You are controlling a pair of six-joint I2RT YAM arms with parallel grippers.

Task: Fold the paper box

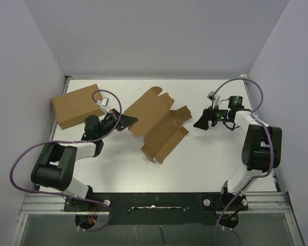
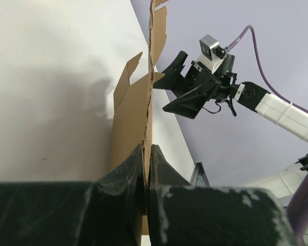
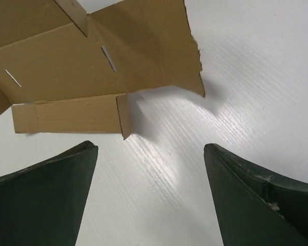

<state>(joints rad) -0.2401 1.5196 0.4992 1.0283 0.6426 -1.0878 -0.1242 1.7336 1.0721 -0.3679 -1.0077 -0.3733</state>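
- You are early in the fold. The paper box (image 1: 159, 123) lies in the middle of the counter (image 3: 256, 77) as an opened-out sheet, only partly creased, with its flaps and slots showing.
- Your left tool (image 2: 147, 154) is clamped on the sheet's left edge. In the left wrist view the cardboard stands edge-on, pinched between the two fingers.
- Your right tool (image 3: 150, 147) has its fingers wide apart and holds nothing. It hovers over bare counter just beside the sheet's right-hand flaps, not touching them.
- The next move, as I judge it, is to bring the right tool onto the nearest flap and raise it along its crease while the left anchors the sheet. Thin card like this may buckle off the crease or slide, so press squarely.
- Containers: the paper box encloses nothing yet, and nothing lies on it. The big box (image 1: 77, 105) sits at the far left, apart from the sheet. It looks closed, and you cannot tell what is inside.
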